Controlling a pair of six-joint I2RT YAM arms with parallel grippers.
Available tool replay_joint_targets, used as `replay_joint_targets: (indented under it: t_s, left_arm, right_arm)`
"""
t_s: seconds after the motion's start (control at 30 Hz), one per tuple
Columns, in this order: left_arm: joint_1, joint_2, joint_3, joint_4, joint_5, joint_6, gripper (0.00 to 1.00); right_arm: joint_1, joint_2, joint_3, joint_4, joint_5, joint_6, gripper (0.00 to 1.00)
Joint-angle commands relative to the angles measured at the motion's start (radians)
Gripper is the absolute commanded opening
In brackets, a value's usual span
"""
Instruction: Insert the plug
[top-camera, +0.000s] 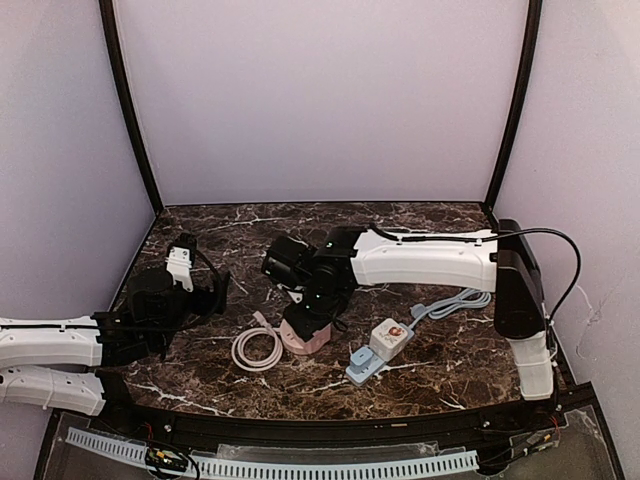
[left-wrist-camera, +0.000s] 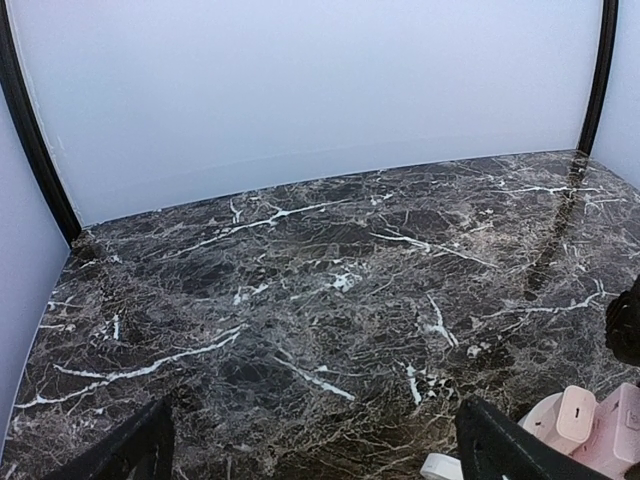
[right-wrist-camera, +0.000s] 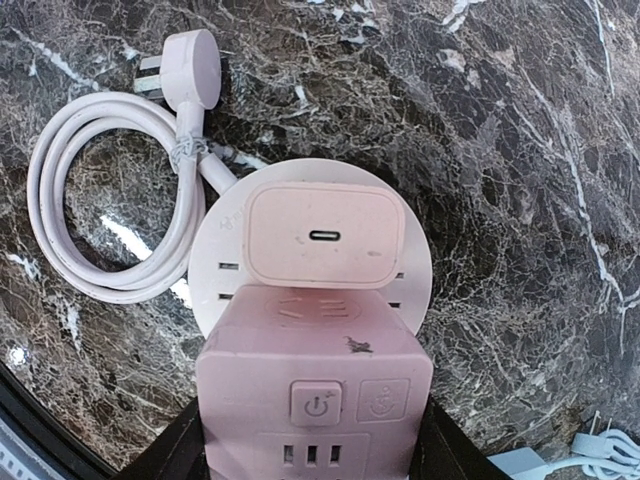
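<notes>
We see the right fingers (right-wrist-camera: 175, 455) closed on a pink cube (right-wrist-camera: 315, 360), one on each side of it. Just past their tips a pink charger (right-wrist-camera: 325, 235) sits against a round slotted face (right-wrist-camera: 415, 270), filling the way straight ahead. The plug (right-wrist-camera: 190, 65) lies on the table (top-camera: 440, 370) further ahead and to the left of these fingers, apart from them. It ends a coiled cord (right-wrist-camera: 188, 210) that runs to the round face. A light blue strip (top-camera: 380, 350) with a grey cable (top-camera: 450, 303) lies near their right side.

The left fingers (left-wrist-camera: 140, 455) are spread wide with nothing between them. Bare table stretches ahead of them to the back wall (left-wrist-camera: 300, 90), and the charger is just off their right tip.
</notes>
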Motion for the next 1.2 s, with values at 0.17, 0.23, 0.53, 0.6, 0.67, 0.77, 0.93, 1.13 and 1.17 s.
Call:
replay_joint_targets:
  t_s: [0.17, 0.23, 0.53, 0.6, 0.67, 0.77, 0.93, 1.13, 1.17]
  left_arm:
    - [0.005, -0.022, -0.022, 0.011, 0.003, 0.009, 0.98]
    - [0.005, -0.024, -0.024, 0.011, 0.003, 0.010, 0.98]
    - [0.006, -0.018, -0.027, 0.023, 0.000, 0.015, 0.98]
    - [0.005, -0.019, -0.028, 0.023, 0.000, 0.015, 0.98]
    - [0.005, -0.021, -0.029, 0.023, 0.000, 0.015, 0.98]
    - [0.006, -0.021, -0.029, 0.023, 0.001, 0.015, 0.98]
    - [0.005, -0.021, -0.030, 0.023, 0.000, 0.015, 0.98]
    - [0.005, -0.027, -0.033, 0.015, -0.017, 0.030, 0.98]
    - [0.005, -0.029, -0.029, 0.008, -0.038, 0.032, 0.98]
  right_arm:
    - [0.016, 0.162, -0.101, 0.032, -0.035, 0.046, 0.00]
    - [0.016, 0.160, -0.100, 0.030, -0.031, 0.049, 0.00]
    - [0.016, 0.102, -0.042, 0.022, 0.000, 0.040, 0.35]
    - [0.016, 0.080, -0.020, 0.022, 0.010, 0.036, 0.46]
    - [0.016, 0.059, 0.003, 0.022, 0.018, 0.031, 0.57]
    - [0.016, 0.024, 0.027, 0.027, 0.027, 0.024, 0.80]
    - [0.016, -0.038, 0.055, 0.034, 0.052, 0.020, 0.99]
    - [0.013, -0.150, 0.028, 0.063, 0.153, 0.030, 0.99]
    - [0.011, -0.176, 0.002, 0.084, 0.174, 0.029, 0.99]
